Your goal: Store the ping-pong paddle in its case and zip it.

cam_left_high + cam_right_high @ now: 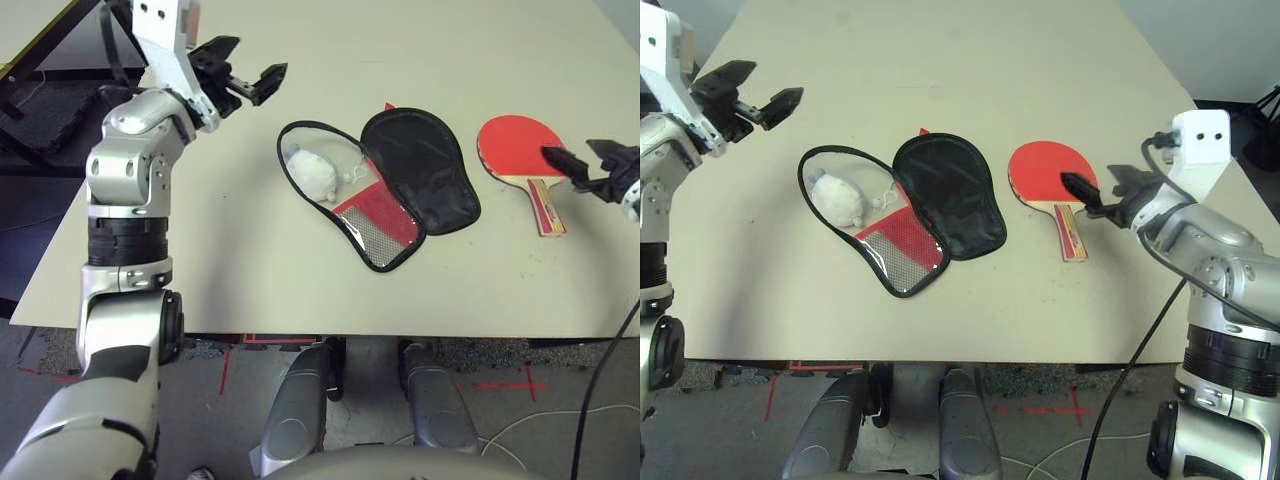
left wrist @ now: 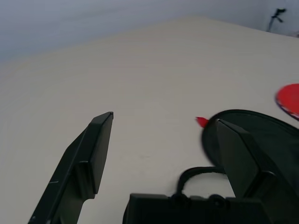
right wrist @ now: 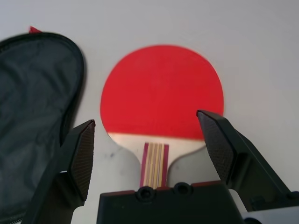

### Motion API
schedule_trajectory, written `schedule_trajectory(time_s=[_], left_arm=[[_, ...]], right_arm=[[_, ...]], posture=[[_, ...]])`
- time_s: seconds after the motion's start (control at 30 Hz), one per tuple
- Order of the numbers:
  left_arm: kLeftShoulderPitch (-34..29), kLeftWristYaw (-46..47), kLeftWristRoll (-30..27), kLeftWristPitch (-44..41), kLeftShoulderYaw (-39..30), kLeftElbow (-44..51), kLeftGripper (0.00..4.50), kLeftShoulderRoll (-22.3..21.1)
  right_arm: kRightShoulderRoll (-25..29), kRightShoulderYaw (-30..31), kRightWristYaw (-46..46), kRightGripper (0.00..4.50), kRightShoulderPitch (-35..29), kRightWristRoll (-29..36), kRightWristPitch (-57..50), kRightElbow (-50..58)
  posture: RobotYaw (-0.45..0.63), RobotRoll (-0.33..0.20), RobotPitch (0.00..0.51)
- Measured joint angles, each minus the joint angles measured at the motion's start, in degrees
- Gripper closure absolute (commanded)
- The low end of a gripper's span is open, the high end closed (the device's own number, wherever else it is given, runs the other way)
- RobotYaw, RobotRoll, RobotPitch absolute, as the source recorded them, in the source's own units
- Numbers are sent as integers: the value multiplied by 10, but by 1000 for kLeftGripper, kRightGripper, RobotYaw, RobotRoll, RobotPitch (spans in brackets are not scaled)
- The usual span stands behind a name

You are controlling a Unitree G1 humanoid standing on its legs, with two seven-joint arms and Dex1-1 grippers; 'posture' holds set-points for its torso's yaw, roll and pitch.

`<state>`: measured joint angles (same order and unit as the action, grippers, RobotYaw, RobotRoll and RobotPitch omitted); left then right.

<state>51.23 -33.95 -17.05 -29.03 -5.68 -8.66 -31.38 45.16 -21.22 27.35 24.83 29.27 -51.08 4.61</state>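
The ping-pong paddle (image 1: 1047,174) lies flat on the table at the right, red face up, its striped wooden handle (image 3: 154,164) pointing toward the front edge. My right gripper (image 1: 1101,188) is open, hovering just right of and above the handle with empty fingers. The case (image 1: 902,215) lies unzipped in the middle, its black lid (image 1: 946,196) folded open to the right and the white pom-pom (image 1: 836,199) resting inside the left half. My left gripper (image 1: 752,92) is open and empty, raised above the table's far left, apart from the case.
The beige table (image 1: 970,60) stretches wide behind the case and paddle. A black cable (image 1: 1140,350) hangs from my right arm past the table's front edge. Dark equipment (image 1: 45,100) stands off the table at the far left.
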Motion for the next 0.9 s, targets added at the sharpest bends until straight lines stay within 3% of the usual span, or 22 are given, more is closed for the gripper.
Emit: schedule_trajectory(time_s=[0.37,0.9], left_arm=[[-17,-25,-13,11,46,19,0,102],[-46,-91,-27,-37,92,88,0,81]], right_arm=[[-45,0,-54,25,-16,-12,-30,11],[-70,37,-74,25,-31,-46,-36,-2]], posture=[[-57,0,216],[-49,0,210]])
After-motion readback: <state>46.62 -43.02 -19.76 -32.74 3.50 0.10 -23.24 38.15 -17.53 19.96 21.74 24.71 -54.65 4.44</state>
